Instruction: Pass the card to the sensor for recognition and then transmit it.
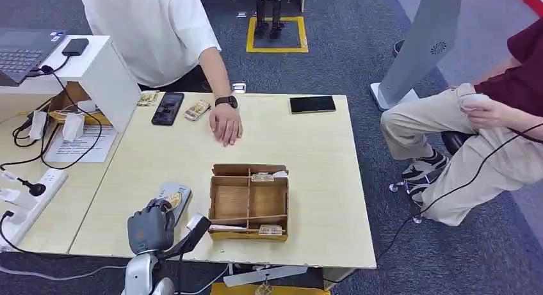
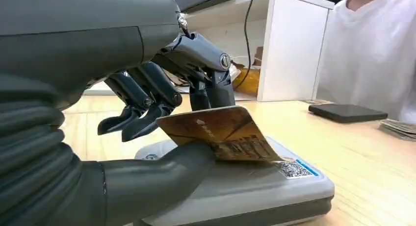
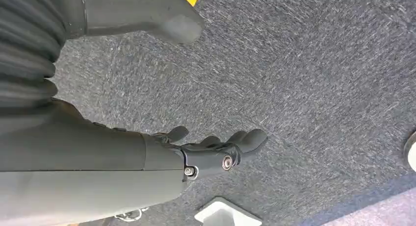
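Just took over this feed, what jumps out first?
The left hand pinches a golden card just above the grey sensor at the table's near left edge. Beside it sits a wooden divided box; a person's hand rests on the far side.

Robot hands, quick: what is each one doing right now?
Left hand: holding the card over the sensor.
Right hand: open, holding nothing, hanging above the carpet.
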`<action>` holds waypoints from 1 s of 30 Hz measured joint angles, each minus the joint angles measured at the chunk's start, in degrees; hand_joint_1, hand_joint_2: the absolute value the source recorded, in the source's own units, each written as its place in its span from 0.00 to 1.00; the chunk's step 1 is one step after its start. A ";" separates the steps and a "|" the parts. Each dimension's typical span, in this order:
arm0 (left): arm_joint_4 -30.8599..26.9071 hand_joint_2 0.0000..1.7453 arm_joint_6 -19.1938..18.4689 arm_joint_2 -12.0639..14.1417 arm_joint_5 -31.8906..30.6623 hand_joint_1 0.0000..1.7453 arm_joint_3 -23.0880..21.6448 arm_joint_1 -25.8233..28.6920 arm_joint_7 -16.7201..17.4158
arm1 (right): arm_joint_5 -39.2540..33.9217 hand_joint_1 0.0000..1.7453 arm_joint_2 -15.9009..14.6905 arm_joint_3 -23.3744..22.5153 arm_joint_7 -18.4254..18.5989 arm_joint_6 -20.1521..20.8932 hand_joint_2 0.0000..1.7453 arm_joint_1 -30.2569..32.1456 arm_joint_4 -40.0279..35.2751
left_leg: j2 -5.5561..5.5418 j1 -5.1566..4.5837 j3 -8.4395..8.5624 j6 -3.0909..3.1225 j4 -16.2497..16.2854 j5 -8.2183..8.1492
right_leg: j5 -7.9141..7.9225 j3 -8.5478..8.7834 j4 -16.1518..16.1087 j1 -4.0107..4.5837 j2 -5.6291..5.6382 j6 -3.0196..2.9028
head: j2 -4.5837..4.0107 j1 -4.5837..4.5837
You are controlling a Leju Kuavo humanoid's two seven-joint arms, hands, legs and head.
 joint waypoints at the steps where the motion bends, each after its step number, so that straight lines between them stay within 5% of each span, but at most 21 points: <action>1: -0.88 1.00 0.02 -0.18 1.11 1.00 0.26 0.43 -1.65 | -0.09 0.00 0.00 0.00 -0.24 0.00 1.00 0.00 0.00 | 0.00 0.00 0.00 0.00 0.00 0.00 | 0.00 -0.01 0.00 0.00 0.00 0.00 | 0.00 0.00; 12: -15.90 1.00 0.07 -4.51 15.05 1.00 4.00 2.52 -19.16 | 1.42 0.00 0.00 -1.05 -2.67 0.00 1.00 -0.06 0.00 | -0.05 0.00 -0.15 0.01 0.03 0.00 | 0.01 -0.14 0.00 0.00 -0.03 0.00 | 0.00 0.02; 18: -22.43 1.00 -0.02 -3.87 17.73 1.00 2.30 -1.19 -15.84 | 2.23 0.00 0.00 -1.60 -3.39 0.00 1.00 -0.28 0.15 | -0.07 0.02 -0.15 0.00 0.02 0.01 | 0.01 -0.17 0.00 0.03 -0.06 0.00 | 0.00 0.00; 25: -19.49 1.00 -1.44 -1.22 23.09 1.00 -2.97 -9.47 -10.92 | 2.75 0.00 -0.59 -0.94 -3.72 0.20 1.00 -0.56 1.90 | -0.07 0.02 -0.15 -0.01 0.03 0.06 | 0.03 -0.16 0.00 0.03 -0.05 0.00 | 0.00 0.00; 30: -19.49 1.00 -1.44 -1.22 23.09 1.00 -2.97 -9.47 -10.92 | 2.75 0.00 -0.59 -0.94 -3.72 0.20 1.00 -0.56 1.90 | -0.07 0.02 -0.15 -0.01 0.03 0.06 | 0.03 -0.16 0.00 0.03 -0.05 0.00 | 0.00 0.00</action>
